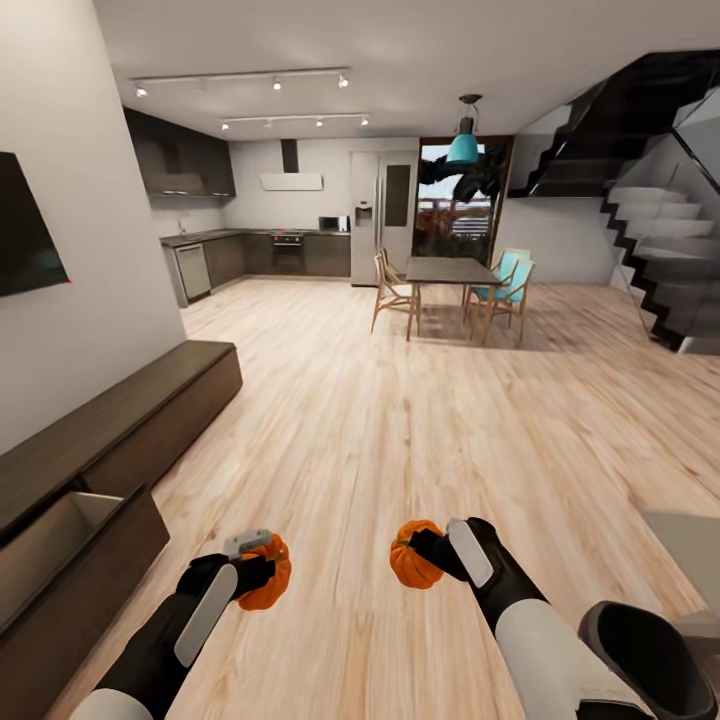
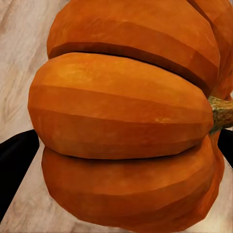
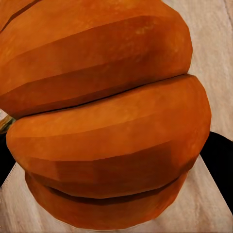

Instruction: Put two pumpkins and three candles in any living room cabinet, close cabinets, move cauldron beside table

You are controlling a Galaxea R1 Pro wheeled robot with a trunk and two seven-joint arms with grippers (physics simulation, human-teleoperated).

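Head view: I'm holding left tool (image 1: 262, 572) clamped on left pumpkin (image 1: 270, 578), right tool (image 1: 428, 556) clamped on right pumpkin (image 1: 413, 568), both hanging over wood floor (image 1: 400, 420). Cabinet (image 1: 110, 450) sitting at my left, near drawer (image 1: 60, 545) standing open. Wrist views: ribbed orange flanks pressing close against each tool.
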